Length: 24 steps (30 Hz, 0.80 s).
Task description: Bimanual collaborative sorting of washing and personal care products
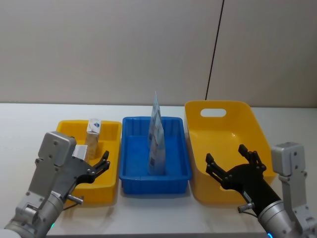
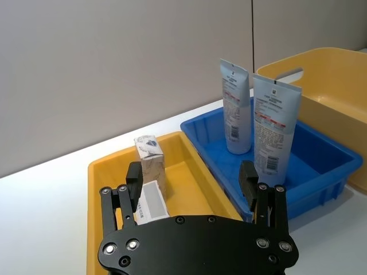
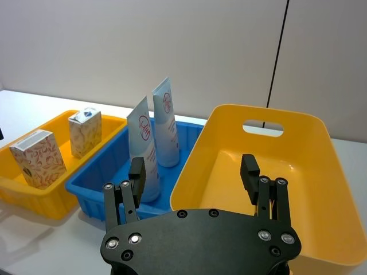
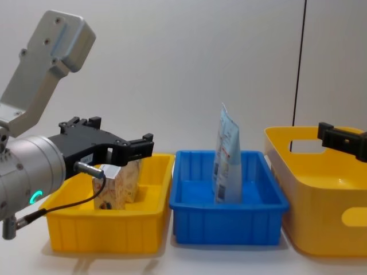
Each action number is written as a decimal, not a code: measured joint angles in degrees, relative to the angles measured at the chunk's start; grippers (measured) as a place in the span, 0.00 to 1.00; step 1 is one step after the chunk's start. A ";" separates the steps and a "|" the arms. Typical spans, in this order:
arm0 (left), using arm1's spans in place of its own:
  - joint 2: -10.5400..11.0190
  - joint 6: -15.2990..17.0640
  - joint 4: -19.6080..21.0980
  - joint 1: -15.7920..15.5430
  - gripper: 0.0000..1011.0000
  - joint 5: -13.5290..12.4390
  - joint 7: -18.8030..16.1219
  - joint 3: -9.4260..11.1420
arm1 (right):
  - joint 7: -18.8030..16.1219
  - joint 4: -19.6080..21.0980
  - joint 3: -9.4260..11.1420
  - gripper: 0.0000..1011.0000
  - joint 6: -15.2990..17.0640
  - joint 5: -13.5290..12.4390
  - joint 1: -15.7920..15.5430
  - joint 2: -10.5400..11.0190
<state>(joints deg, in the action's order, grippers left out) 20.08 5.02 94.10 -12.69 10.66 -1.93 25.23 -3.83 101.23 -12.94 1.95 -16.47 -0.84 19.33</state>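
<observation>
Nearest, the left gripper is held spread and empty above the small yellow bin, its dark fingers close to the floral box and the narrow cream carton, both upright cardboard; the right gripper is likewise spread and empty over the near rim of the large yellow bin, whose smooth rounded hollow offers open room; two light-blue squeeze tubes are stood upright in the blue bin; the plastic bins are set side by side.
</observation>
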 joint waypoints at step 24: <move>-2.01 12.16 -2.29 -0.74 0.99 2.61 1.22 -2.12 | 0.00 0.00 0.00 0.99 0.00 0.00 0.00 0.00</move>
<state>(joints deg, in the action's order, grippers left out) 18.08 17.19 91.81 -13.42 13.27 -0.71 23.11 -3.82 101.23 -12.94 1.95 -16.47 -0.84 19.33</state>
